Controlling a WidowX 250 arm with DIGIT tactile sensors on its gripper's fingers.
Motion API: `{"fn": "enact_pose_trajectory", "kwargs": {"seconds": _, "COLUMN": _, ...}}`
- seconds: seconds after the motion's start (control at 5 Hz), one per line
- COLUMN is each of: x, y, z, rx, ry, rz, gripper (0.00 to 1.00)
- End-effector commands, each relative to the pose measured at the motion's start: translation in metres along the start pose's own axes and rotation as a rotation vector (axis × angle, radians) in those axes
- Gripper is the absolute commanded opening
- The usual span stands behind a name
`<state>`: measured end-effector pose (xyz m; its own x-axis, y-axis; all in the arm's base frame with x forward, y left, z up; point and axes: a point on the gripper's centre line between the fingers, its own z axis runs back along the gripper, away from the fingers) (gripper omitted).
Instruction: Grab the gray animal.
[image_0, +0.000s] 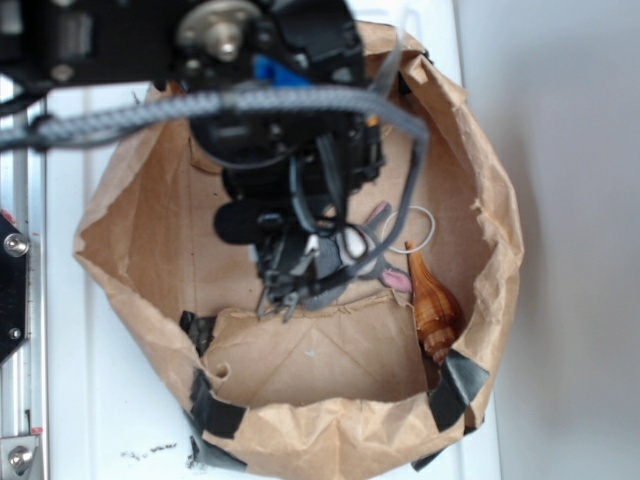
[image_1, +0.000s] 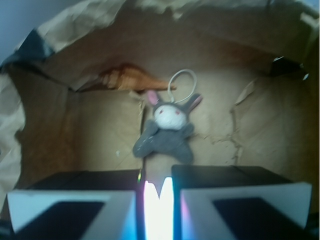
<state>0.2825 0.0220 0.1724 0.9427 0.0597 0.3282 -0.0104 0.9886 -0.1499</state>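
The gray animal, a small plush bunny with a white face, pink-lined ears and a white loop cord, lies flat on the floor of a brown paper bag. In the exterior view the arm covers most of the animal, but gray body parts, the white face, both pink-lined ears and the cord show. My gripper hovers just short of the bunny's feet. Its jaws stand close together with a thin bright slit between them and nothing held. From outside, the gripper points down into the bag.
A brown striped seashell lies by the bag's right wall, seen in the wrist view as the seashell behind the bunny. The crumpled bag walls rise all round, patched with black tape. A metal rail runs along the left.
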Motion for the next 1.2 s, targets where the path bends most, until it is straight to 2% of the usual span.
{"fn": "enact_pose_trajectory", "kwargs": {"seconds": 0.0, "x": 0.031, "y": 0.011, "z": -0.023, "rx": 0.020, "ry": -0.023, "rz": -0.025, "gripper": 1.00}}
{"fn": "enact_pose_trajectory", "kwargs": {"seconds": 0.2, "x": 0.032, "y": 0.014, "z": -0.034, "rx": 0.013, "ry": -0.050, "rz": -0.031, "gripper": 1.00}}
{"fn": "enact_pose_trajectory", "kwargs": {"seconds": 0.4, "x": 0.026, "y": 0.016, "z": -0.049, "rx": 0.015, "ry": -0.044, "rz": -0.053, "gripper": 1.00}}
{"fn": "enact_pose_trajectory", "kwargs": {"seconds": 0.8, "x": 0.012, "y": 0.022, "z": -0.063, "rx": 0.062, "ry": 0.000, "rz": -0.084, "gripper": 1.00}}
{"fn": "enact_pose_trajectory", "kwargs": {"seconds": 1.0, "x": 0.009, "y": 0.024, "z": -0.068, "rx": 0.060, "ry": 0.004, "rz": -0.085, "gripper": 1.00}}
